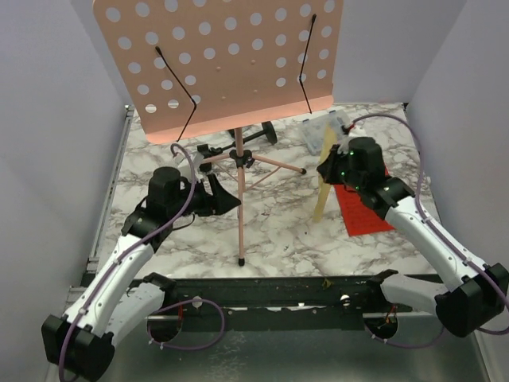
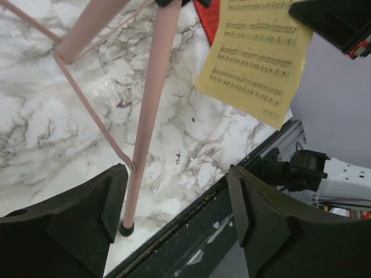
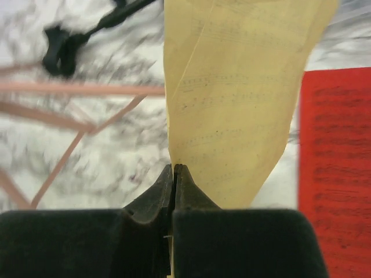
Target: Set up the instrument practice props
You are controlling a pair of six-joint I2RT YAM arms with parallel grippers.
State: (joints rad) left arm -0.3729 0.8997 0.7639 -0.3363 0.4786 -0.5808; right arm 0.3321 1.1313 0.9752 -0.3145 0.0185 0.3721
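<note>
The pink perforated music stand (image 1: 219,64) stands on its tripod at the back of the table. My right gripper (image 1: 332,169) is shut on the top edge of a yellow sheet-music page (image 1: 322,197), which hangs above the table; in the right wrist view the jaws (image 3: 174,171) pinch the page (image 3: 243,104). A red page (image 1: 364,211) lies flat under it and also shows in the right wrist view (image 3: 336,174). My left gripper (image 1: 229,199) is open and empty, just left of the front tripod leg (image 2: 148,116). A black bar with wide ends lies behind the tripod.
A clear plastic box (image 1: 322,131) sits at the back right near the stand. The front tripod foot (image 2: 126,229) rests close to the table's near edge (image 2: 191,208). Grey walls close in the left, right and back.
</note>
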